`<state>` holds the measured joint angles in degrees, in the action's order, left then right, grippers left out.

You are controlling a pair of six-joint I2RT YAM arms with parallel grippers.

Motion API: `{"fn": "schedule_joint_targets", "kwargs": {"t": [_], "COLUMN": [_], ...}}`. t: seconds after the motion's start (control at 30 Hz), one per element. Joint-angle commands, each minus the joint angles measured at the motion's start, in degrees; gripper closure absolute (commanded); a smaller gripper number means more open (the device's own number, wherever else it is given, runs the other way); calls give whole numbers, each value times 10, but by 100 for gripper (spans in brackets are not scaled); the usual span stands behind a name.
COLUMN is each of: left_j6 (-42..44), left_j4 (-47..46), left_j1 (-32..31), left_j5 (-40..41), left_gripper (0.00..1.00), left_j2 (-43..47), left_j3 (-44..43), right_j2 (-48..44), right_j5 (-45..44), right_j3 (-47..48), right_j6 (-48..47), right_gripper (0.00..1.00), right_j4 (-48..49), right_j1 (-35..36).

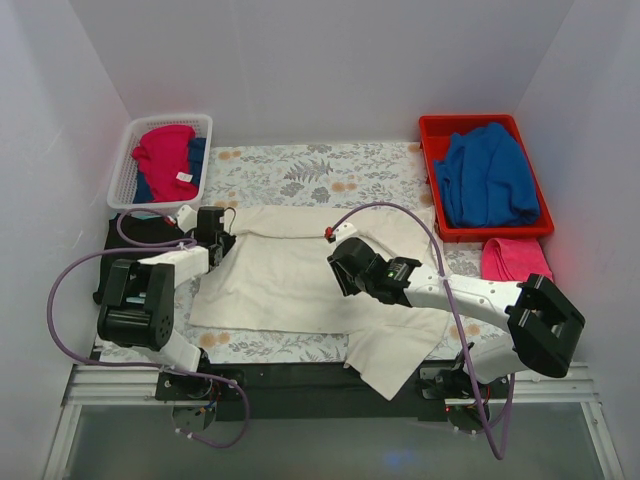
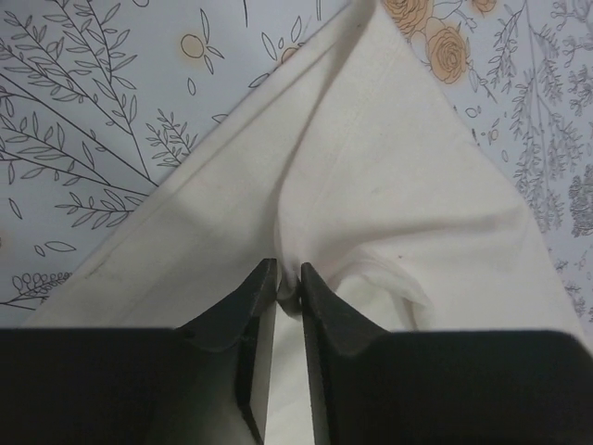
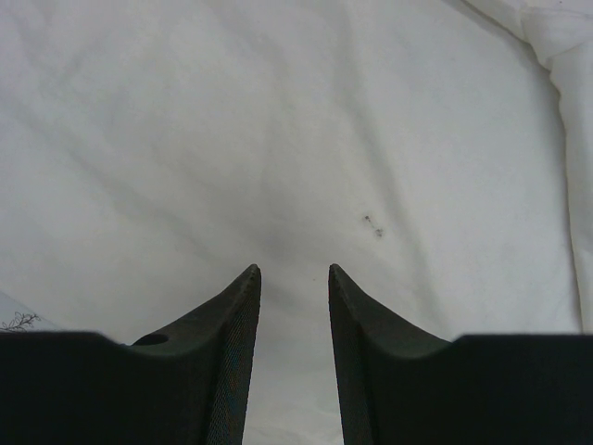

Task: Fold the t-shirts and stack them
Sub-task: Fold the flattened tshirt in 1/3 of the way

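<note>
A large cream-white t-shirt [image 1: 290,285] lies spread on the floral tablecloth, one part [image 1: 400,350] draped over the near edge. At the shirt's back left corner, my left gripper [image 1: 222,246] has its jaws nearly together, pinching a raised fold of the cream cloth [image 2: 371,185]; the left gripper [image 2: 289,278] shows this in the wrist view. Over the shirt's middle, my right gripper [image 1: 338,276] is open; the right gripper [image 3: 295,271] has only flat cream cloth [image 3: 278,139] beneath it and nothing between its fingers. A black t-shirt [image 1: 140,232] lies at the left, partly under the left arm.
A white basket [image 1: 170,120] with red and blue clothes stands at the back left. A red bin [image 1: 430,130] holding a blue garment [image 1: 487,175] sits at the back right, and a pink cloth [image 1: 515,260] lies in front of it. White walls close in three sides.
</note>
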<state>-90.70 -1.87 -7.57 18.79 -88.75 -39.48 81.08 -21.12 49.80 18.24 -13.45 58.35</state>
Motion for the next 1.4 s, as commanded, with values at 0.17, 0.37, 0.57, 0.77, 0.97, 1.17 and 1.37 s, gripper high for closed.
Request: {"fn": "schedule_joint_targets", "kwargs": {"t": [0.17,0.37,0.57,0.77,0.97,1.17,1.37], "left_j6": [8,23,33,9,-49,-38,23], "left_j4": [9,36,50,77,124,114,25], "left_j1": [17,19,20,22,22,22,22], "left_j5": [41,114,146,164,216,184,69], "left_gripper": [100,100,100,100,74,64,64], "left_j2": [-27,5,10,-13,2,39,18], "left_j3": [-32,-48,-62,-59,-53,-67,-94], "right_j2": [-23,-27,-23,-29,-39,-61,-58], "right_j5": [-37,-45,-48,-57,-81,-131,-75], "right_j3": [-9,-13,-13,-18,-15,-2,9], "right_j6": [12,15,22,30,60,94,64], "right_gripper": [58,58,59,59,59,54,52], "right_j4": [9,5,3,-7,-40,-89,-74], "right_j1": [-1,-1,-1,-3,-14,-55,-190]}}
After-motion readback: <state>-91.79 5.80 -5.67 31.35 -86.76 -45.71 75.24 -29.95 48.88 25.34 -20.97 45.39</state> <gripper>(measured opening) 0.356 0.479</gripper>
